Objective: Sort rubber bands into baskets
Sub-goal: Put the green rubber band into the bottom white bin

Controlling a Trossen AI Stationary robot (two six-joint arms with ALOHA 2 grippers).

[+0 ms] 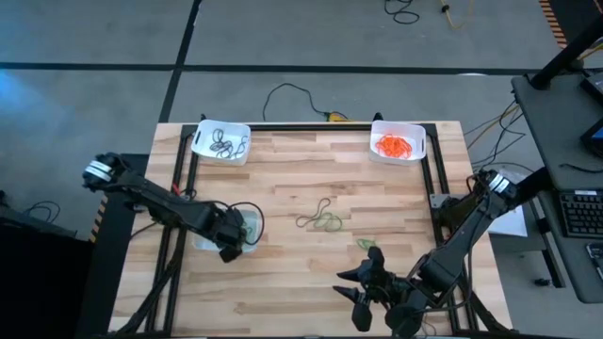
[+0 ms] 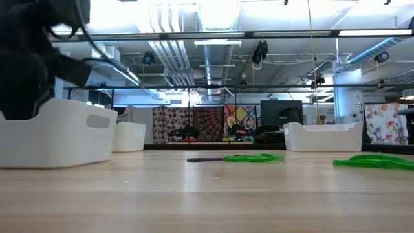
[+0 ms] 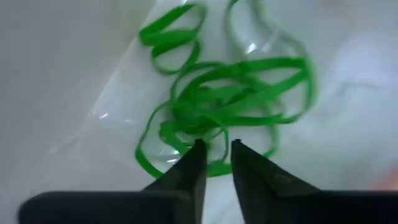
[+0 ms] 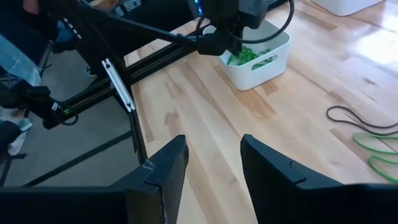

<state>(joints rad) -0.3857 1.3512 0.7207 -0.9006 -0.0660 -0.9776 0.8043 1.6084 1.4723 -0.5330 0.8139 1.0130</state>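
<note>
Green bands (image 3: 230,93) fill the basket (image 1: 247,229) under your left gripper (image 3: 216,152), fingers a little apart, holding nothing. Your right gripper (image 4: 214,155) waits open over the table (image 1: 311,179).

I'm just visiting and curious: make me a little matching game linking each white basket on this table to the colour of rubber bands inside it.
Column one:
1. far left basket
2. far right basket
3. basket under the left gripper

Column two:
a. green rubber bands
b. dark rubber bands
c. orange rubber bands

Pairs: 1-b, 2-c, 3-a
</note>
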